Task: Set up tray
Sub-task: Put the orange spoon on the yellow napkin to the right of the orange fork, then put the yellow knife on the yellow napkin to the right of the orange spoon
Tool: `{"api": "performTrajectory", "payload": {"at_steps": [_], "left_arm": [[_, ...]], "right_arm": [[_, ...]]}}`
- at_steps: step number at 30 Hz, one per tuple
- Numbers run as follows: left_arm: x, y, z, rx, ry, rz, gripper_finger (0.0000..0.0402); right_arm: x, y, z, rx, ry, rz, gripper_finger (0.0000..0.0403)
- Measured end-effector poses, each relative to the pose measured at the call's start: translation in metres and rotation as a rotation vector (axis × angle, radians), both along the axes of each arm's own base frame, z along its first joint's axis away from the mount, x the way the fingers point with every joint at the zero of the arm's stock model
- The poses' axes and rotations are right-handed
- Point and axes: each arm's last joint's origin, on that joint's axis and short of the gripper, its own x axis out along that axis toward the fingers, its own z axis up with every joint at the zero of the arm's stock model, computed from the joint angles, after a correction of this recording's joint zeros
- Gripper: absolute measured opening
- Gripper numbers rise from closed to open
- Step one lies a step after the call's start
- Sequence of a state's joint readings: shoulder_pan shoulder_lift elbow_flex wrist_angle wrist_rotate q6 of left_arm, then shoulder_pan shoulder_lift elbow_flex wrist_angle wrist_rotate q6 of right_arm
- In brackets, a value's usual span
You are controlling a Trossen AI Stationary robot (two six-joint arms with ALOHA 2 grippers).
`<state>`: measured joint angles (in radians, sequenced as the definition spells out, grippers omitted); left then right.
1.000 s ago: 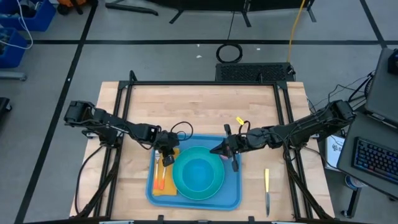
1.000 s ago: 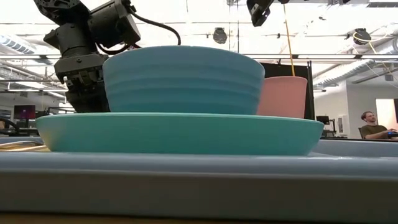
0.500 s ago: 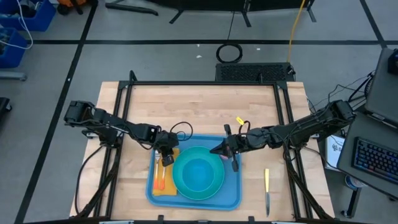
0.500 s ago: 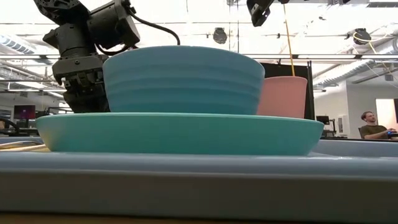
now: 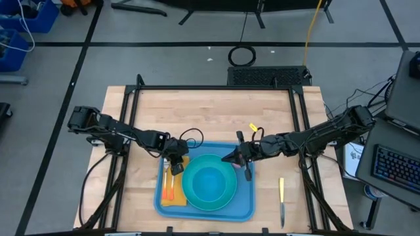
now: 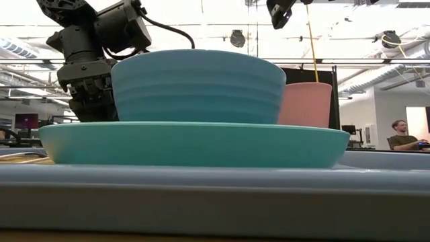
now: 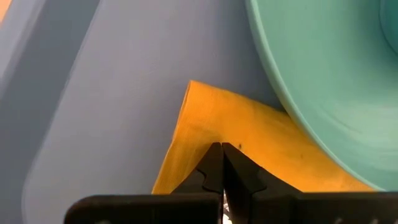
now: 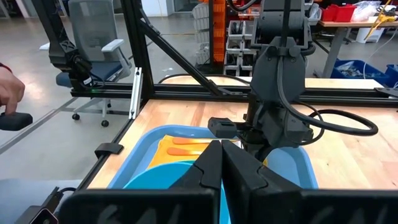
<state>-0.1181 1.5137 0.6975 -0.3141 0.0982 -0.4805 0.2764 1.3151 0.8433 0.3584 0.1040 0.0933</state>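
Observation:
The blue tray [image 5: 245,200] lies at the table's near edge. It holds a turquoise plate [image 5: 191,196] with a blue bowl [image 5: 210,181] on it. An orange napkin [image 5: 172,196] with orange cutlery lies flat along the tray's left side. A pink cup [image 6: 306,104] stands behind the plate at its right. My left gripper [image 5: 176,168] is shut, pointing down over the napkin's far end [image 7: 249,134]. My right gripper [image 5: 230,158] is shut and raised above the tray's far right corner, high over the cup [image 6: 277,15]. My left gripper comes at the napkin from above with its shut fingertips [image 7: 214,155] near the napkin's far corner [image 7: 193,93]. I cannot tell whether they touch the cloth. The napkin lies flat on the tray.
A knife [image 5: 281,196] with a yellow handle lies on the bare wood right of the tray. The far half of the table shows open wood. A black frame runs round the table. A person sits far off in the room [image 6: 401,134].

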Motion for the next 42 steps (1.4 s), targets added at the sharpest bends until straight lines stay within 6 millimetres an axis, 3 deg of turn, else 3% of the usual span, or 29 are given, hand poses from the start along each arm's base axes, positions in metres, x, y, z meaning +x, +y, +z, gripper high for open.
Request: {"api": "performTrajectory", "payload": {"at_steps": [11, 19, 25, 32, 37, 42], "left_arm": [[0.002, 0.001, 0.004, 0.058, -0.047, -0.003, 0.0021], [0.001, 0.003, 0.016, 0.104, -0.117, -0.031, 0.0003], [-0.011, 0.007, 0.051, 0.194, -0.264, 0.016, 0.002], [-0.03, 0.002, 0.105, 0.194, -0.583, 0.057, 0.0019], [-0.04, -0.015, 0.139, 0.203, -0.855, 0.025, 0.0003], [-0.045, -0.039, 0.156, 0.211, -1.042, -0.052, 0.0019]], "right_arm": [[0.0, 0.0, 0.0, -0.002, 0.004, -0.001, 0.0], [0.0, 0.0, 0.0, -0.009, 0.002, -0.002, 0.0], [0.0, 0.0, 0.0, -0.009, 0.002, -0.003, 0.0], [-0.001, -0.001, -0.003, -0.007, -0.007, -0.003, 0.0], [-0.002, -0.007, -0.011, -0.002, -0.028, -0.024, 0.0], [-0.005, -0.012, -0.017, 0.011, -0.068, -0.038, 0.0]]}}
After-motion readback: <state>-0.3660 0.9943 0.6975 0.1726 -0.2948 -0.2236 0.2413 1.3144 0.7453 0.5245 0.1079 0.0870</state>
